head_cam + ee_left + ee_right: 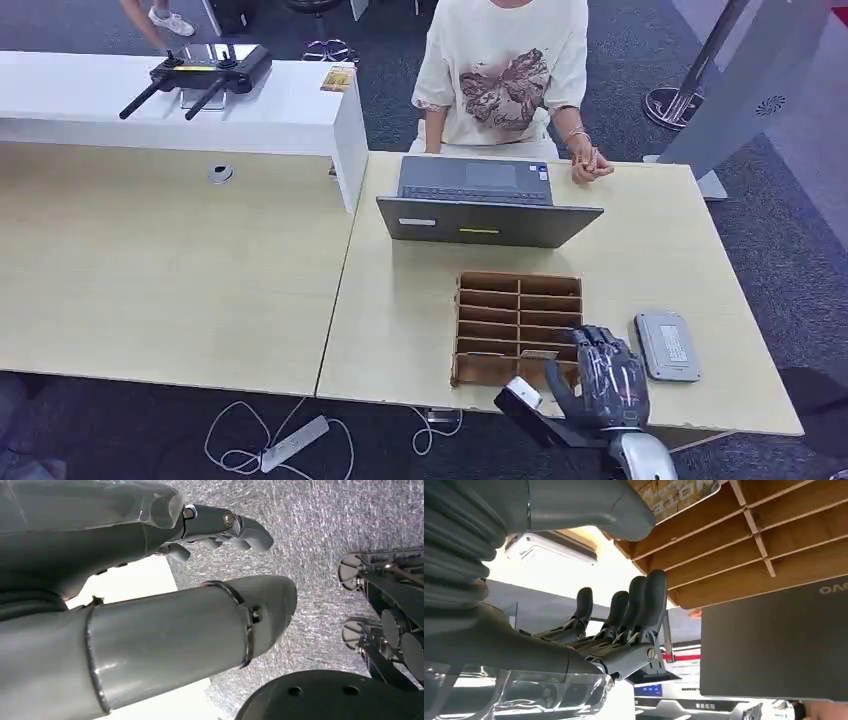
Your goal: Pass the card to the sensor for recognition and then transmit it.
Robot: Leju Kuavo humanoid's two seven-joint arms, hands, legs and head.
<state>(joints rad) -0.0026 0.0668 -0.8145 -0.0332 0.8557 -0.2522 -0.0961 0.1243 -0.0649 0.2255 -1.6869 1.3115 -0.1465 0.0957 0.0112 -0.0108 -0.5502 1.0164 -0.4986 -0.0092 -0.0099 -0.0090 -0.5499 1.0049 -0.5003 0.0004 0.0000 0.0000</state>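
A pale wooden table (640,250) stood on grey carpet, a person (505,75) seated at its far side behind a dark laptop (487,220). Near the front edge sat a brown compartmented rack (518,310), with the flat grey sensor (667,346) just to its right, its long axis running front to back. The right hand (605,380) hovered over the rack's front right corner, fingers (644,605) extended and apart, grasping nothing. A printed card (679,492) lay in a rack compartment beside the thumb; its long axis could not be judged. The left hand (165,580) hung over the carpet, fingers open and straight, holding nothing.
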